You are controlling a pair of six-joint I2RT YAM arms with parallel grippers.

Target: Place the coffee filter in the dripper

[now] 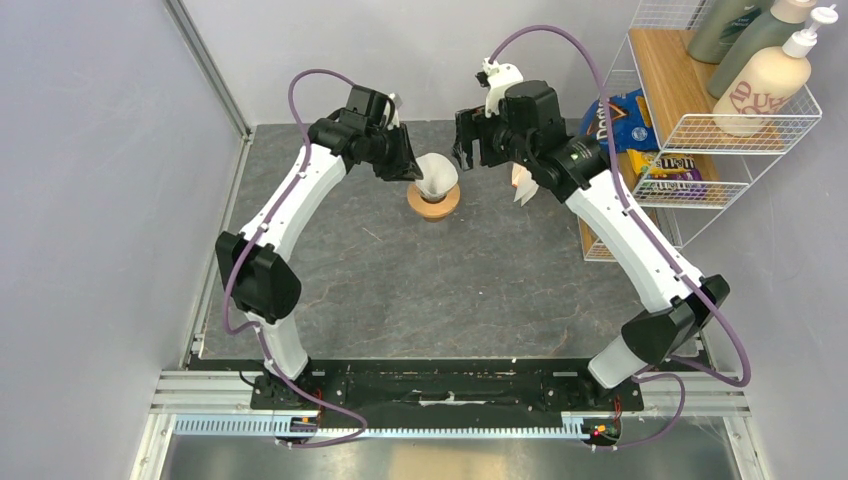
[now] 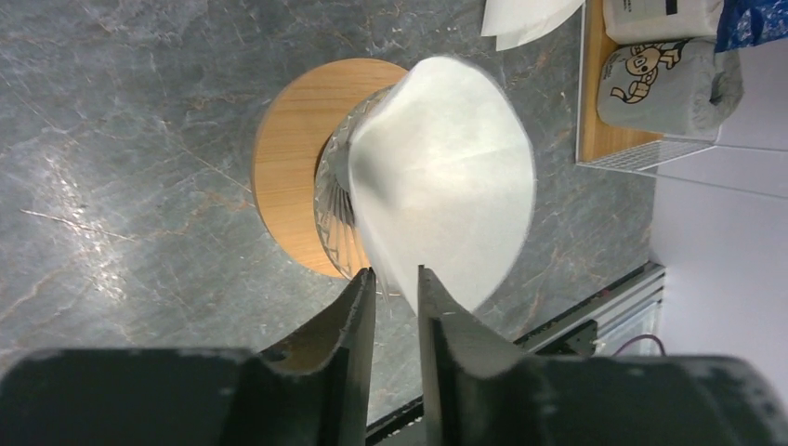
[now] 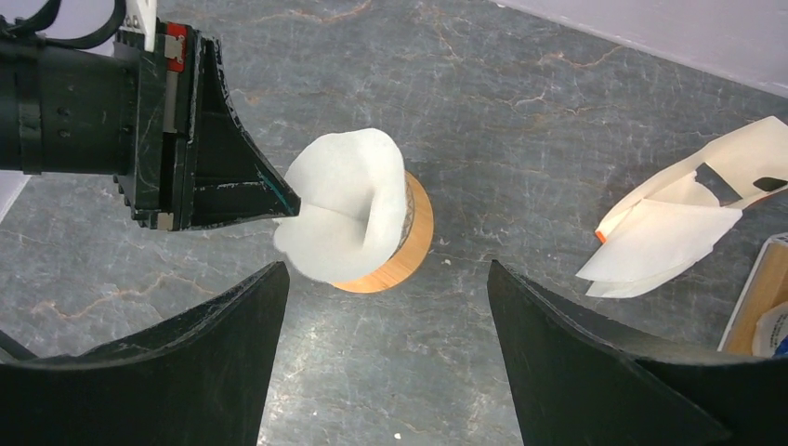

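The white paper coffee filter sits tilted in the dripper, a clear glass cone with a round wooden ring collar, at the back middle of the table. In the left wrist view the filter leans over the ring. My left gripper is open by a narrow gap, and the filter's lower edge reaches between its fingertips. In the right wrist view the filter stands open in the dripper with the left gripper's tip at its rim. My right gripper is wide open and empty, just right of the dripper.
A loose stack of spare white filters lies on the table to the right of the dripper. A white wire shelf with bottles and snack packets stands at the right edge. Grey walls close in the left and the back.
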